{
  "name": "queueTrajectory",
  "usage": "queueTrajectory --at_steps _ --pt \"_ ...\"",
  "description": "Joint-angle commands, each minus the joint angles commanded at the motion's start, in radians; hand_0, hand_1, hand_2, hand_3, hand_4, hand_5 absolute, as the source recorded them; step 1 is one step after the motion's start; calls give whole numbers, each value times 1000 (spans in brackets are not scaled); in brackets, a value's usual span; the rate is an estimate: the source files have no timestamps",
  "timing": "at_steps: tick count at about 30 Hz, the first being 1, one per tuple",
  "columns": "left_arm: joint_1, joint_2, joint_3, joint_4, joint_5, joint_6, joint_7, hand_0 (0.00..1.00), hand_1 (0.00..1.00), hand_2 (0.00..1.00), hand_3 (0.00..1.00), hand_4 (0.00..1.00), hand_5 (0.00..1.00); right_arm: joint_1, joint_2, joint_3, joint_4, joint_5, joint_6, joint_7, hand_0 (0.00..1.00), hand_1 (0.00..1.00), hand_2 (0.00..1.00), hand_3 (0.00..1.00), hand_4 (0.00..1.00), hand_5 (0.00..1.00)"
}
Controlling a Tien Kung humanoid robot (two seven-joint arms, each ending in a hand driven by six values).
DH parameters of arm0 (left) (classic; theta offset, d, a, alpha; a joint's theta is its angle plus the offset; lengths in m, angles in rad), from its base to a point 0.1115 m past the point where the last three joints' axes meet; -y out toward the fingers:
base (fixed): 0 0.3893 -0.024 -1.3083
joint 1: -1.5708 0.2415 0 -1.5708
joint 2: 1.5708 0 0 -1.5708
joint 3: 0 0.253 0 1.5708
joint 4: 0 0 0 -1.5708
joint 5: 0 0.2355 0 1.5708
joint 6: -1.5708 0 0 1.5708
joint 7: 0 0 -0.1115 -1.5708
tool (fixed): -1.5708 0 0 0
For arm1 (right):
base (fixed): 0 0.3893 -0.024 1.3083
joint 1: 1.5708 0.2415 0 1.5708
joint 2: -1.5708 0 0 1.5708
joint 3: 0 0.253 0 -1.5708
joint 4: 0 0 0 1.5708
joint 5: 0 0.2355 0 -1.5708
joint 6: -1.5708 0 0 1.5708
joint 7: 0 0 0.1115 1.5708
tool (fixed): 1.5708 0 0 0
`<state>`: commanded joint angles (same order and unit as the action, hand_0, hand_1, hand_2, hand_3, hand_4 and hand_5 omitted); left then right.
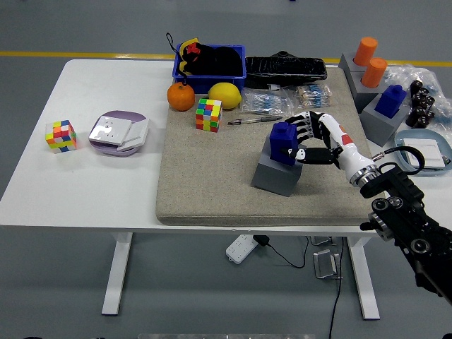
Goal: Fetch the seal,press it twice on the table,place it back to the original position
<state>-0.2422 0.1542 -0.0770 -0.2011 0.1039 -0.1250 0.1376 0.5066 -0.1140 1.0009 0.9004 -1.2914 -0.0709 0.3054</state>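
Observation:
A blue seal stands on top of a grey block in the middle of the grey felt mat. My right hand comes in from the lower right. Its white and black fingers wrap the seal's right side, and the thumb lies across its front. The hand is shut on the seal. Whether the seal's base still touches the block is hard to tell. The left arm is out of view.
A second blue seal on a grey block and two orange cylinders stand at the right. Behind the hand lie a pen, a Rubik's cube, a lemon, an orange and a blue bin. Another cube and a purple plate are at the left.

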Motion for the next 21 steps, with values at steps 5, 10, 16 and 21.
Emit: queueTrajectory --at_steps 5,10,16,21 --pt "-1 1 1 0 1 -1 0 816 812 787 835 794 401 -3 -2 -3 -1 4 -1 0 473 350 357 383 692 2" --pt "-2 2 0 -1 3 -2 0 816 814 786 835 795 402 -2 -2 -12 0 7 0 1 473 351 357 381 692 2" --pt "2 2 3 0 0 -2 -1 816 812 788 835 794 400 -9 -12 -17 13 13 2 0 473 351 357 382 694 2" --pt "5 2 2 1 -1 -2 -1 816 813 787 835 792 402 -19 -24 -6 34 15 2 -2 473 352 358 383 695 2"
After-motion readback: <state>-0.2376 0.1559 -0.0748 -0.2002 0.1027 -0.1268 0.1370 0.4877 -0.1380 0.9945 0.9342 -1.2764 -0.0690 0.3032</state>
